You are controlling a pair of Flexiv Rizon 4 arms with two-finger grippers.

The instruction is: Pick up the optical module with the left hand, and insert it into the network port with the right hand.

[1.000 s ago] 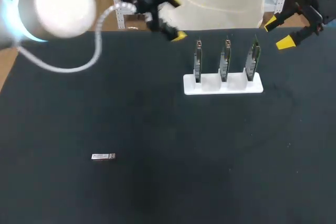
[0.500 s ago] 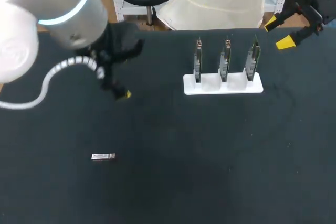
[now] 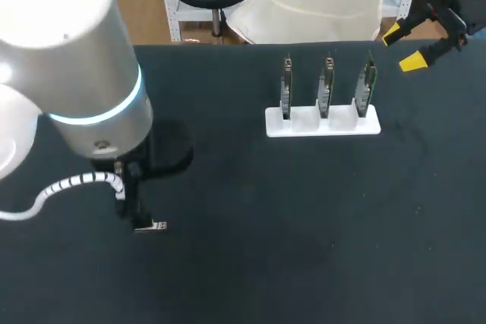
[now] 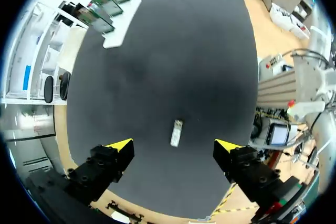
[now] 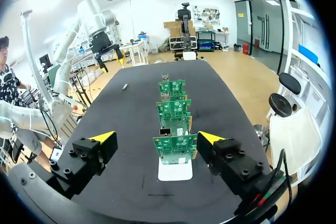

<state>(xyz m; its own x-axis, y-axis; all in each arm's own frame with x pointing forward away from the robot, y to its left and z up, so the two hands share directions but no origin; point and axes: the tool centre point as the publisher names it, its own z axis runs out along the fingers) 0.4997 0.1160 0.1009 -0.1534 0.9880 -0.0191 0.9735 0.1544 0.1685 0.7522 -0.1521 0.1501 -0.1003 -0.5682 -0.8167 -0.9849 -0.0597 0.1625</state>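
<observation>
The optical module [image 3: 152, 225], a small silver bar, lies flat on the black table [image 3: 288, 218] at the front left. In the head view my left arm [image 3: 83, 89] stands right over it and hides its own fingers. In the left wrist view my left gripper [image 4: 173, 145] hovers open above the module [image 4: 177, 132], which lies between the yellow tips and touches neither. Three green network boards [image 3: 326, 85] stand upright in a white holder [image 3: 323, 125] at the back right. My right gripper [image 3: 402, 47] hangs open and empty past the table's back right corner, behind the boards [image 5: 176, 145].
The white holder's base [image 5: 175, 170] lies just ahead of the right fingers. The module [image 5: 125, 86] and my left arm [image 5: 94, 19] show far across the table in the right wrist view. Nothing else lies on the black surface.
My left arm has swung from the back of the table down to the front left and now stands over the module. The right arm has not moved.
</observation>
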